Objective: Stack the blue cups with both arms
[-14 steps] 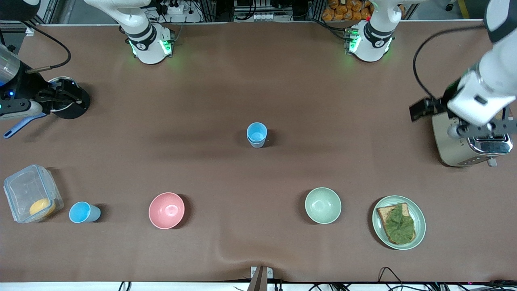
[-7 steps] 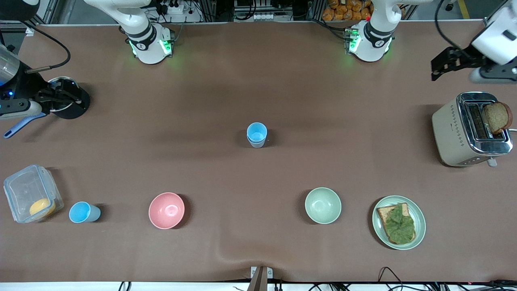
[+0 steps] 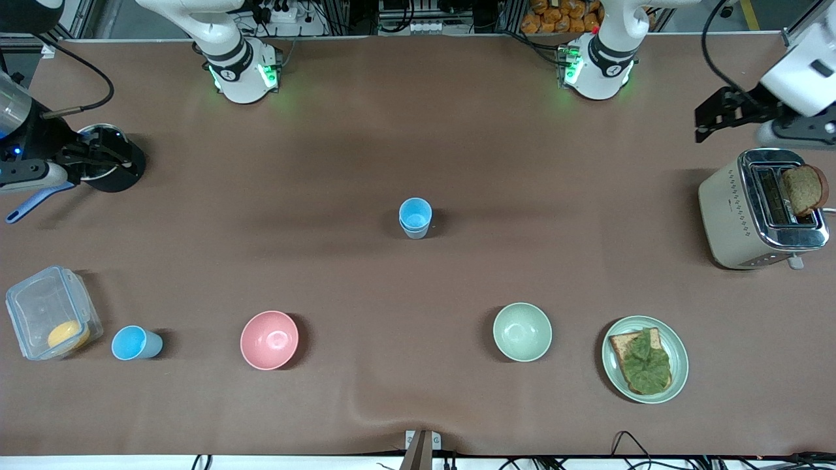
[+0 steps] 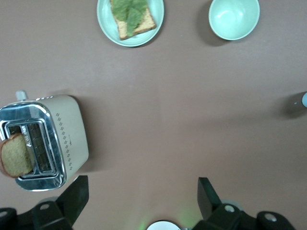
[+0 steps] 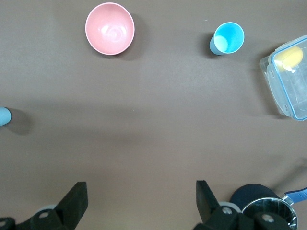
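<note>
Two blue cups stand nested at the table's middle, a bright sky blue one inside a paler grey-blue one; slivers of them show at the edges of the left wrist view and the right wrist view. Another sky blue cup stands beside the clear container, also in the right wrist view. My left gripper is open and empty, up in the air beside the toaster. My right gripper is open and empty by the black pot.
A pink bowl and a pale green bowl stand nearer the front camera than the stack. A plate with toast and lettuce, a toaster with a bread slice, a clear container and a black pot sit at the table's ends.
My left gripper has moved off the toaster toward the arms' edge of the table, uncovering the bread slice. The right arm and the cups have not moved.
</note>
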You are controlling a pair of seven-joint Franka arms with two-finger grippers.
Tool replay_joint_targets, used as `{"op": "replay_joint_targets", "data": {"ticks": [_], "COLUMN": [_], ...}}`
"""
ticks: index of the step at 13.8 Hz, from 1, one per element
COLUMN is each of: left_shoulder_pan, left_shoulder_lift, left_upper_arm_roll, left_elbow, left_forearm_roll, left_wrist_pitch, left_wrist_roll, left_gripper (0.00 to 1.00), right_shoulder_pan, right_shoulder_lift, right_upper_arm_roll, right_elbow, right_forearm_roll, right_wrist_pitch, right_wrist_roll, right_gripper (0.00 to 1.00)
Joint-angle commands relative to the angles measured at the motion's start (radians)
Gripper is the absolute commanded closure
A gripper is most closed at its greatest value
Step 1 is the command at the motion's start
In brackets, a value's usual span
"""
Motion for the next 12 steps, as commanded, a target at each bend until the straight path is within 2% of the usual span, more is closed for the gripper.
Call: {"op": "replay_joint_targets", "data": {"ticks": [1, 12], "left_shoulder_pan": [0.018, 0.029], "left_shoulder_lift": [0.02, 0.024], "left_upper_arm_roll": [-0.021, -0.016], "left_elbow": [0.035, 0.033], "left_forearm_roll": [-0.024, -0.021], "left_wrist_pitch": [-0.008, -0.002], "left_wrist_roll": [0.002, -0.003], "left_gripper": [0.0, 0.0], "right_shoulder_pan": [-0.03, -0.033], "right_shoulder_lift": [-0.003, -0.003], "right_upper_arm_roll": [0.019, 0.019], "right_elbow": [0.008, 0.007], "right_forearm_roll": [0.016, 0.021], "right_wrist_pitch": [-0.012, -0.012], "right_wrist_roll": [0.004, 0.004], "right_gripper": [0.0, 0.0]}}
